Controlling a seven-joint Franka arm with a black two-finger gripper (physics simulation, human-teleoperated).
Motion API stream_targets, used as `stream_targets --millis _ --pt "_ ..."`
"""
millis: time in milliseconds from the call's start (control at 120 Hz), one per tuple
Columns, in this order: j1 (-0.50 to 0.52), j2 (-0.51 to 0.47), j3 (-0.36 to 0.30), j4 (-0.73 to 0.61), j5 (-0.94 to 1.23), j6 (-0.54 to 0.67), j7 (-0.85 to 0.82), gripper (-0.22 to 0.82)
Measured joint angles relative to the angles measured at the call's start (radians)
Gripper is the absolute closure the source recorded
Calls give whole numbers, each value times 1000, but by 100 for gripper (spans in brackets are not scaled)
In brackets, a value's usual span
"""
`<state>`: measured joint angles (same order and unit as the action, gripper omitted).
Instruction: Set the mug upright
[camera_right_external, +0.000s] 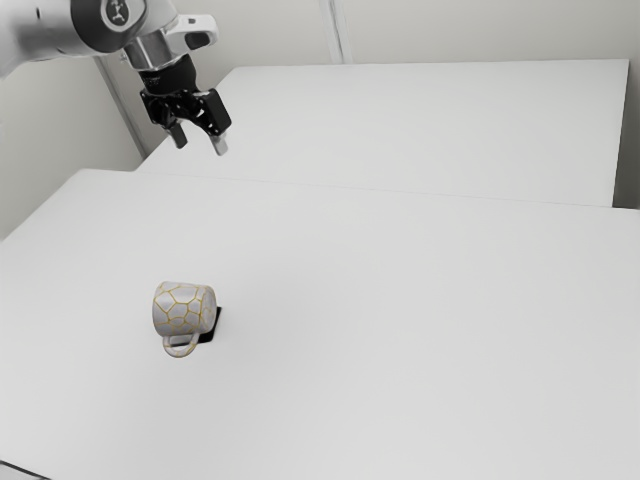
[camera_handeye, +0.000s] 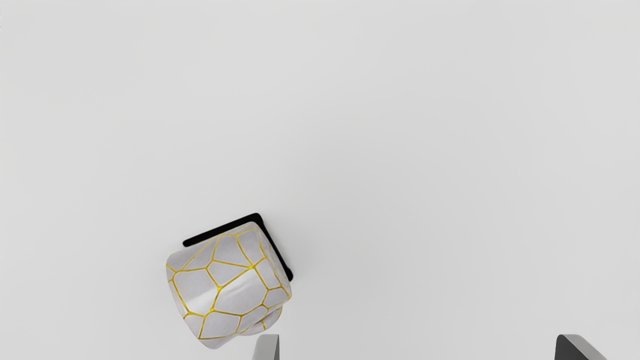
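I see the mug (camera_right_external: 183, 309) on its side, toward the worktop's (camera_right_external: 420, 340) edge at the exterior view's left, against a black flat piece (camera_handeye: 220, 230). My gripper (camera_right_external: 200, 147) hangs well above, jaws parted and empty — the mug lies outside their gap, its axis slanting more along their closing line than across, so gripping its sides probably wants a shift and turn.

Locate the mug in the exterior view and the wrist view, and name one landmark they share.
Exterior view: the mug lies on its side on the table, toward the exterior view's left, lower in the picture than the raised pincer.
Wrist view: it is nearer one open fingertip than the other.
Shared landmark: the flat black piece, partly hidden by the mug.
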<state>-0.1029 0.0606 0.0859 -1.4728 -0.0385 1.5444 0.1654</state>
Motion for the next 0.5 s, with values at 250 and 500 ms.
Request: stream_targets --millis 250,500 --pt "0 -32 -1 -66 -11 41 0 0" --pt "-106 -108 186 -251 -115 75 17 0"
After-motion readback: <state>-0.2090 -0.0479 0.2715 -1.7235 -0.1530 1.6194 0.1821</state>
